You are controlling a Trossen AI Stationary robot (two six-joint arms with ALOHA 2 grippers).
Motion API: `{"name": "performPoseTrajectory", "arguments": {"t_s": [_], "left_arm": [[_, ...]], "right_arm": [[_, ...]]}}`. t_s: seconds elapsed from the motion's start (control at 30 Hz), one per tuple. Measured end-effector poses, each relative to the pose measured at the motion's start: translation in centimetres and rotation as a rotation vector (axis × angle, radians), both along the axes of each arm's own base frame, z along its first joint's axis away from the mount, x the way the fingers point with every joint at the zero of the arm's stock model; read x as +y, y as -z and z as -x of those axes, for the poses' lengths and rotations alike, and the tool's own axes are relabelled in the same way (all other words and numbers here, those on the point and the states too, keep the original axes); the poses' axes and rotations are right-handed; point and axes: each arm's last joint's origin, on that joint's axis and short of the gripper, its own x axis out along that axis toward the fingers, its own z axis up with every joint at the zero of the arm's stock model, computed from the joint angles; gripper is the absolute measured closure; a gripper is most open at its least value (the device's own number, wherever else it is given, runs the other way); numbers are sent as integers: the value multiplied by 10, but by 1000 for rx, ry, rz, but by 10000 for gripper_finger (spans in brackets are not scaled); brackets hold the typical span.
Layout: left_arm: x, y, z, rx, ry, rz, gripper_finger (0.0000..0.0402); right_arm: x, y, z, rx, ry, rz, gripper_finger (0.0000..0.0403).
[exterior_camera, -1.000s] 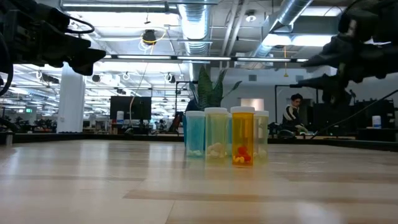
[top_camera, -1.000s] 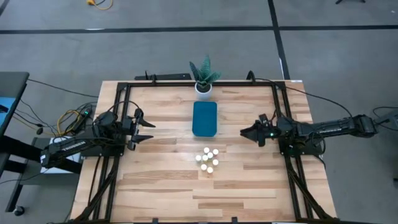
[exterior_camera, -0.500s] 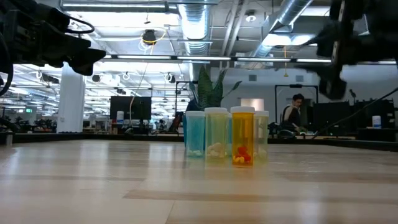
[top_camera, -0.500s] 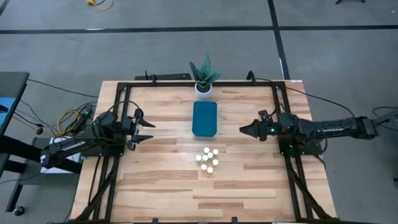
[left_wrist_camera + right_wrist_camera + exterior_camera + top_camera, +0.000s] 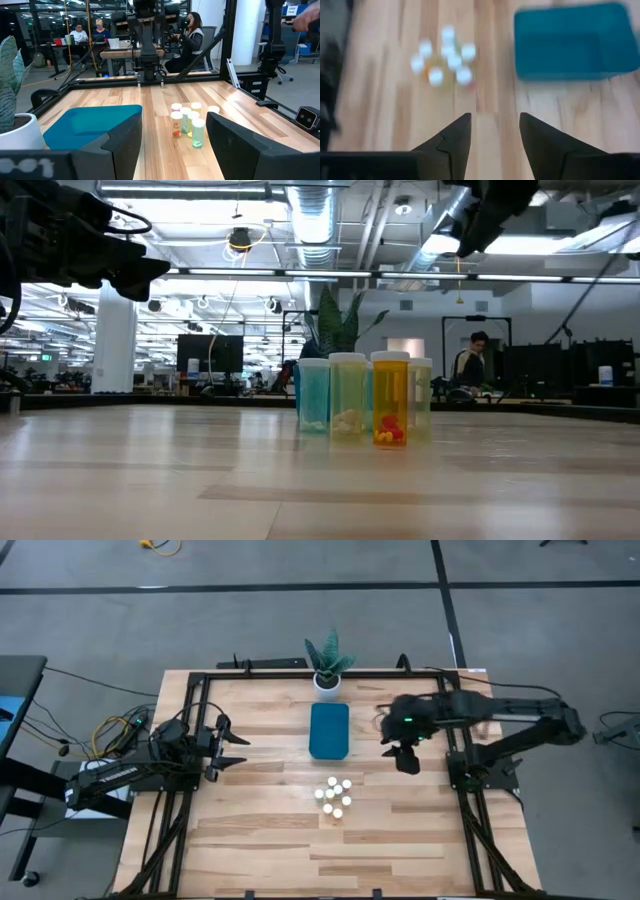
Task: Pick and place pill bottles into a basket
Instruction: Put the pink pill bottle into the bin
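On the pale wooden slat table, your cluster of small white-capped pill bottles stands just in front of the teal rectangular plastic basket. Your right gripper hovers beside the basket, fingers parted and empty. Your left gripper waits at the left edge, fingers wide apart.

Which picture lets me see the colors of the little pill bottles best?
The low view: the pill bottles stand side-on, blue, yellowish and orange. The high view shows only white tops; the left wrist view shows them farther off; the right wrist blurs them.
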Motion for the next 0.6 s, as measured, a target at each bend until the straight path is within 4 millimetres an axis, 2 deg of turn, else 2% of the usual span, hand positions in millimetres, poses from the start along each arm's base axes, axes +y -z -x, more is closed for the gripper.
{"name": "performPoseTrajectory", "arguments": {"t_s": [0.1, 0.3, 0.43, 0.6], "left_arm": [[0, 0, 0, 0, 0, 0, 189], [0, 0, 0, 0, 0, 0, 189], [0, 0, 0, 0, 0, 0, 189], [0, 0, 0, 0, 0, 0, 189]], "right_arm": [[-2, 10, -22, 165, -77, 30, 241], [-5, 57, -59, 354, -121, 24, 243], [-4, 81, -76, 407, -59, -6, 241], [6, 99, -92, 409, 7, -30, 243]]}}
